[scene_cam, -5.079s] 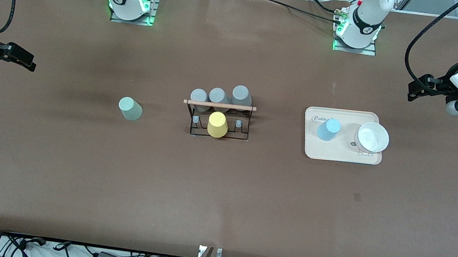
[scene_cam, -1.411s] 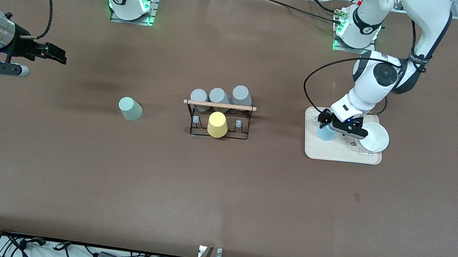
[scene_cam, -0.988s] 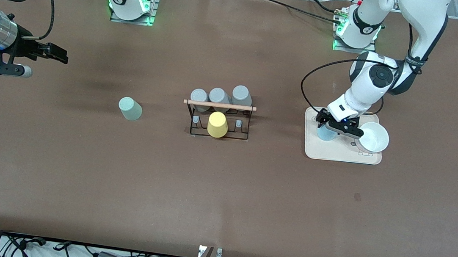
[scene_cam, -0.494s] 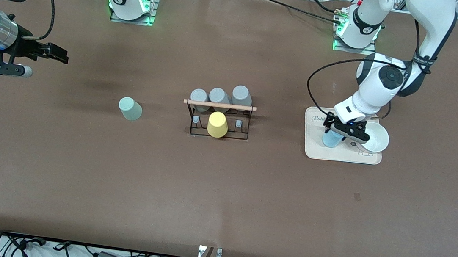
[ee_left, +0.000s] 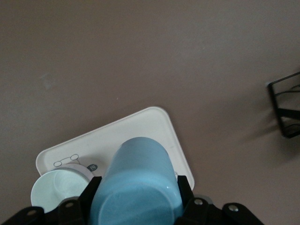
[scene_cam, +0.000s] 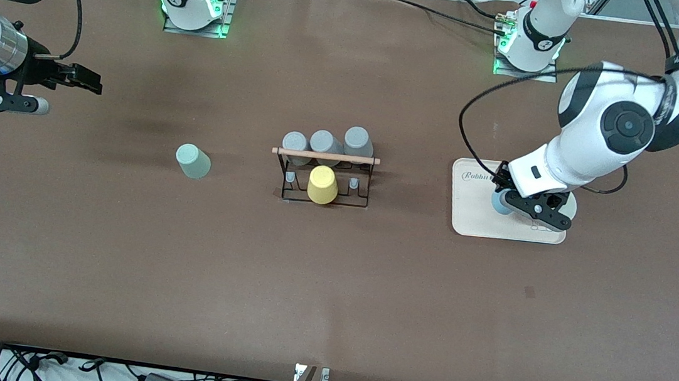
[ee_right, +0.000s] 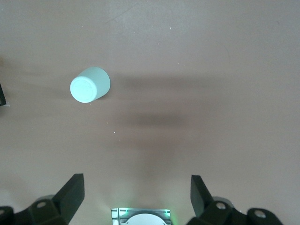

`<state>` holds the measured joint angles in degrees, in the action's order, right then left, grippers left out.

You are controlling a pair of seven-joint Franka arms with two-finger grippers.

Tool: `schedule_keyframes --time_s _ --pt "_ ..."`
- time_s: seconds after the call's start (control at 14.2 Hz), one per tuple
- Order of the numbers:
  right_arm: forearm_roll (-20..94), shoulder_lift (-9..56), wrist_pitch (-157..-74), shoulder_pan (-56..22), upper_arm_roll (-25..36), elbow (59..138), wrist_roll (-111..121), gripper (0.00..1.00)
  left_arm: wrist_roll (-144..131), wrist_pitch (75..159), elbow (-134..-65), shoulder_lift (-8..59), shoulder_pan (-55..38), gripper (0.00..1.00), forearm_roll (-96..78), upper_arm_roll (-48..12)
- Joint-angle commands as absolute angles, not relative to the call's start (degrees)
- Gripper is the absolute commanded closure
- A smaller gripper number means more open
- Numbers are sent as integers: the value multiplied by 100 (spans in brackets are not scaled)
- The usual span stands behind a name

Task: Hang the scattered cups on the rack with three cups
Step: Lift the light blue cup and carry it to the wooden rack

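left gripper (scene_cam: 518,204): black fingers clamped on light blue cup (ee_left: 137,187), up in the air over beige tray (scene_cam: 475,220).
light blue cup: smooth matte plastic, tapered, no handle, flat closed base toward the wrist camera; only a sliver shows in front view, rest hidden by the gripper.
beige tray: flat, rounded corners, raised lip, toward the left arm's end of worktop (scene_cam: 329,290); printed script starts "Robbi", rest hidden by the arm; small printed marks near the bowl, unreadable.
white bowl (ee_left: 58,188): round, glossy, on the tray, mostly under the gripper in front view.
right gripper (scene_cam: 76,79): black fingers spread apart, holding nothing, arm waits over bare worktop at the right arm's end.
mint-green cup (scene_cam: 193,161): pale, smooth, tapered, no handle, base up, tilted in both views, on the worktop between the right gripper and the rack, well apart from both.
rack (scene_cam: 325,176): thin black wire frame, light wooden rod across the top, short grey pegs, mid-worktop.
grey cups (scene_cam: 325,143): 3, matte, in a row on the rack side farther from the front camera.
yellow cup (scene_cam: 322,184): matte, tapered, on the middle peg of the nearer row, a bare grey peg on either side.
worktop: brown, matte, flat.
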<state>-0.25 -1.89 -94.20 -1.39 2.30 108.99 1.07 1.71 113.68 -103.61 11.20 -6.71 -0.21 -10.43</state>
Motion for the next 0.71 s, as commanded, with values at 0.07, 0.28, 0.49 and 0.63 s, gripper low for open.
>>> schedule_keyframes --time_s 0.07,0.28,0.49,0.63 --pt "53 -360 -9448 -141 229 11065 211 0 -1648 11004 -8792 2002 -1527 78 -79 -1046" --pt "53 -430 -9536 -149 229 11197 211 0 -3133 11013 -8141 2591 -2222 78 -36 -1037" --pt "53 -483 -9589 -141 228 11267 211 0 -3902 11109 -7753 3005 -2601 78 0 -1011" --pt "53 -492 -9589 -149 228 11329 211 0 -3929 11432 -7752 3207 -2838 78 0 -1011"
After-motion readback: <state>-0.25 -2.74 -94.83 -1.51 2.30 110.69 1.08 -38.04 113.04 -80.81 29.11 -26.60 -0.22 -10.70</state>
